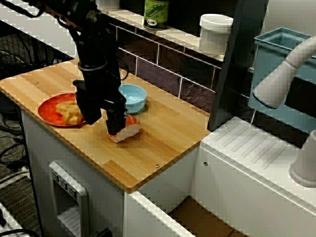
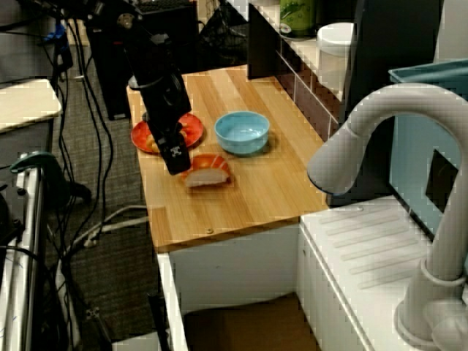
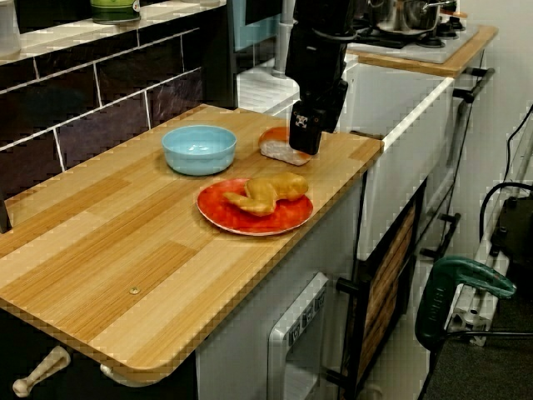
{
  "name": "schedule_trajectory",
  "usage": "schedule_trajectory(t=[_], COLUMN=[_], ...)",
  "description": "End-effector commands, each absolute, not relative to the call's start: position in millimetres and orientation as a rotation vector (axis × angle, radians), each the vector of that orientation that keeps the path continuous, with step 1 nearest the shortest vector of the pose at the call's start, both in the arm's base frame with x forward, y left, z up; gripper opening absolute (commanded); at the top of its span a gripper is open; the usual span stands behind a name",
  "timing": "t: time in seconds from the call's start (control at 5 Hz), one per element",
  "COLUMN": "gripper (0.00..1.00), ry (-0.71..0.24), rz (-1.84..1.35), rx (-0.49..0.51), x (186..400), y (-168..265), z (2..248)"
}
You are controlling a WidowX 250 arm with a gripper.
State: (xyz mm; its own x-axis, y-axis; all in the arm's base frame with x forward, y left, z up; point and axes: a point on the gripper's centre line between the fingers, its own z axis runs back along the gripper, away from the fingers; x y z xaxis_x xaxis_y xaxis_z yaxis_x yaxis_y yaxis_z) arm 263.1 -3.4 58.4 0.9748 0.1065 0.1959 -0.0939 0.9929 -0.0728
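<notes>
A piece of salmon sushi (image 1: 127,131) (image 2: 208,172) (image 3: 277,147), orange on white rice, lies on the wooden counter (image 1: 163,133). The black gripper (image 1: 116,126) (image 2: 178,164) (image 3: 304,143) points down at the sushi's end, touching or almost touching it. Its fingers are open. Behind the sushi stands an empty light blue bowl (image 1: 133,96) (image 2: 242,131) (image 3: 199,148). A red plate (image 1: 47,111) (image 2: 191,130) (image 3: 241,215) with a fried chicken piece (image 1: 69,112) (image 3: 266,192) sits beside the arm.
A dark tiled wall with a ledge backs the counter, holding a green bottle (image 1: 156,12) and a white jar (image 1: 215,32). A white sink unit (image 1: 256,163) with a grey faucet (image 2: 365,131) adjoins the counter's end. A teal bin (image 1: 276,54) stands behind it.
</notes>
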Motion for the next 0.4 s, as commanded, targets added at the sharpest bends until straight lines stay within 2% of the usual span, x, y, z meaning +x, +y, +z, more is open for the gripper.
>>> schedule_trajectory(t=[0.0, 0.2], gripper=[1.0, 1.0], ry=[-0.278, -0.285], rz=[0.091, 0.084], rx=[-0.039, 0.003], x=[273.6, 276.8], y=[-7.8, -15.9], z=[72.0, 63.9])
